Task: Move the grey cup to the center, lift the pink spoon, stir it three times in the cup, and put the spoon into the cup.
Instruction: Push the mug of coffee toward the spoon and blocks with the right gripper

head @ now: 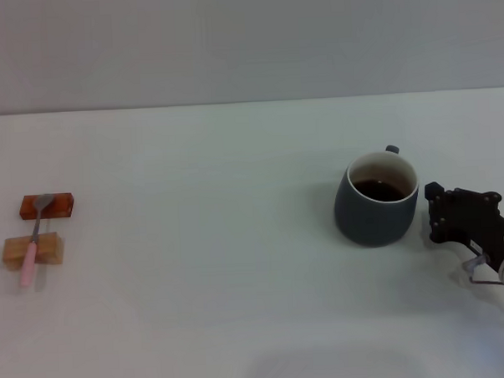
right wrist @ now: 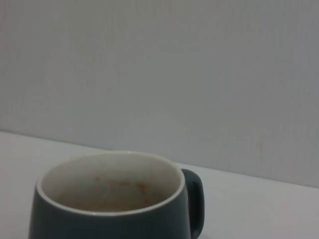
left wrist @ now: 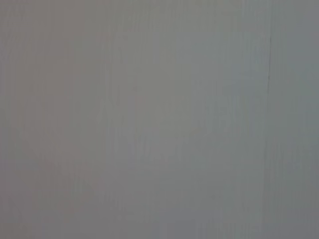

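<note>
The grey cup [head: 376,199] stands on the right side of the white table, with dark liquid inside and its small handle turned to the far side. My right gripper [head: 441,213] sits just to the right of it, close to its wall and not touching it. In the right wrist view the grey cup [right wrist: 112,209] fills the near foreground, handle to one side. The pink spoon [head: 32,245] lies far left across two small blocks, its metal bowl on the farther one. The left gripper is out of view.
A reddish-brown block [head: 47,205] and a pale wooden block [head: 33,250] hold up the spoon near the table's left edge. A plain grey wall runs behind the table [head: 239,265]. The left wrist view shows only a flat grey surface.
</note>
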Action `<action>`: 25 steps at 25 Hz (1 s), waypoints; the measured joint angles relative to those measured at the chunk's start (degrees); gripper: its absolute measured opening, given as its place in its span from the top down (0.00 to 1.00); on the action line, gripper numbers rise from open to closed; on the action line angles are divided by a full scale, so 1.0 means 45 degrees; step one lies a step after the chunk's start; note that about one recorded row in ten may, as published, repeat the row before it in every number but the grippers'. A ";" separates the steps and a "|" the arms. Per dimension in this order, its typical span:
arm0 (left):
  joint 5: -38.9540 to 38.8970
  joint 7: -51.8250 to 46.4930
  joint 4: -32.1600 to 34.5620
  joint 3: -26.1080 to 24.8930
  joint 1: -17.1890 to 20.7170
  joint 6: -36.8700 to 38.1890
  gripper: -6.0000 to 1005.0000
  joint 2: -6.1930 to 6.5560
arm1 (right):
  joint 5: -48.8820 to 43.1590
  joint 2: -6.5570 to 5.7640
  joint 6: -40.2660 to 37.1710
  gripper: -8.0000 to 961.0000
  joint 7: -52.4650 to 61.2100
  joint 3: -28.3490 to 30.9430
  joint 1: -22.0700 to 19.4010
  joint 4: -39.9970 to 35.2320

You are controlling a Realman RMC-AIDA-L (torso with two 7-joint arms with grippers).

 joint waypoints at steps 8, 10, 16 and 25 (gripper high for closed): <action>0.0003 0.0000 -0.0058 -0.0043 0.0000 0.0018 0.25 -0.0015 | -0.0065 -0.0041 0.0332 0.99 0.0000 -0.0070 0.0396 -0.0208; 0.0002 0.0000 -0.0079 -0.0094 0.0000 0.0059 0.25 -0.0023 | -0.0155 -0.0042 0.0403 0.99 0.0000 -0.0121 0.0481 -0.0190; 0.0002 0.0000 -0.0090 -0.0136 -0.0021 0.0102 0.25 -0.0037 | -0.0415 -0.0043 0.0693 0.99 0.0000 -0.0212 0.0782 -0.0092; 0.0004 0.0000 -0.0088 -0.0183 -0.0080 0.0118 0.25 -0.0037 | -0.1202 -0.0056 0.1466 0.99 0.0000 -0.0215 0.1122 0.0494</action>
